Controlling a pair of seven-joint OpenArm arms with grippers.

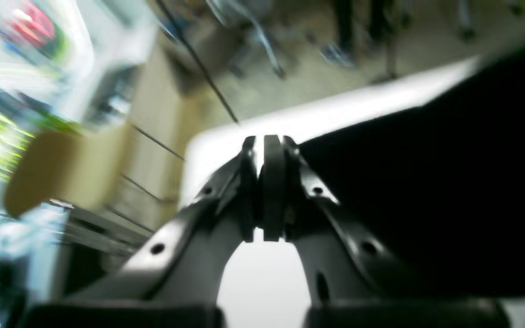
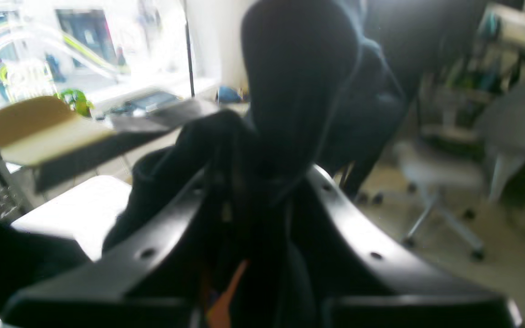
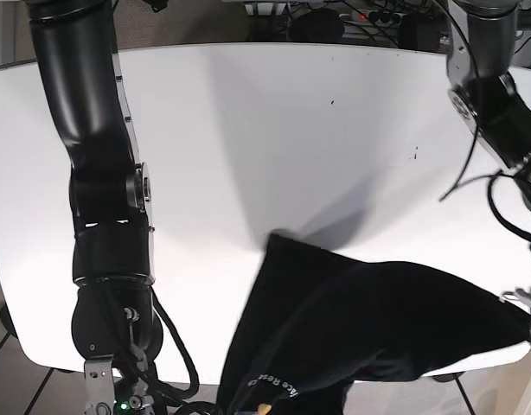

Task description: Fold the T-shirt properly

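In the base view the black cotton T-shirt (image 3: 378,337) is held up by both grippers above the near right part of the white rounded table (image 3: 248,130), its near end hanging past the table's near edge and its right corner reaching toward the table's right edge. The arm with the right wrist camera (image 3: 105,216) stands at the left side of the table, and the arm with the left wrist camera (image 3: 495,95) at the far right. Beyond the table, a grey wheeled office chair (image 2: 449,173) stands on the floor.
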